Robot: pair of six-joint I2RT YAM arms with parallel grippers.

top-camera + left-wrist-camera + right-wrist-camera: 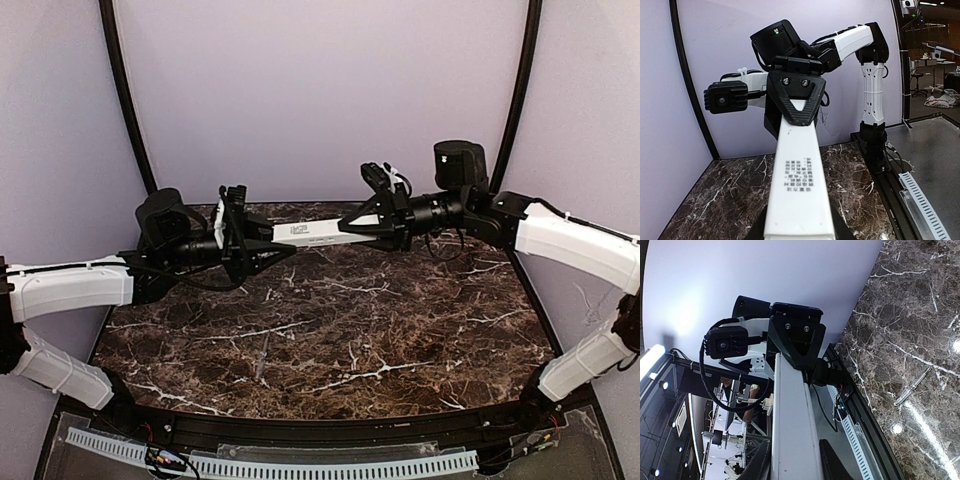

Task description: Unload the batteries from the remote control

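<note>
Top view: the left tool point(272, 252) and right tool point(352, 226) each clench one end of the remote control point(318, 232), holding it level above the counter point(330, 330) with both arms reaching inward. A small print patch point(298, 231) sits nearer the left tool, unreadable. Left wrist: rows of tiny printed characters point(798, 172) on the white face, too small to read. Right wrist: the remote runs between its own fingers point(830, 462), and the left tool clamps the far end.
</note>
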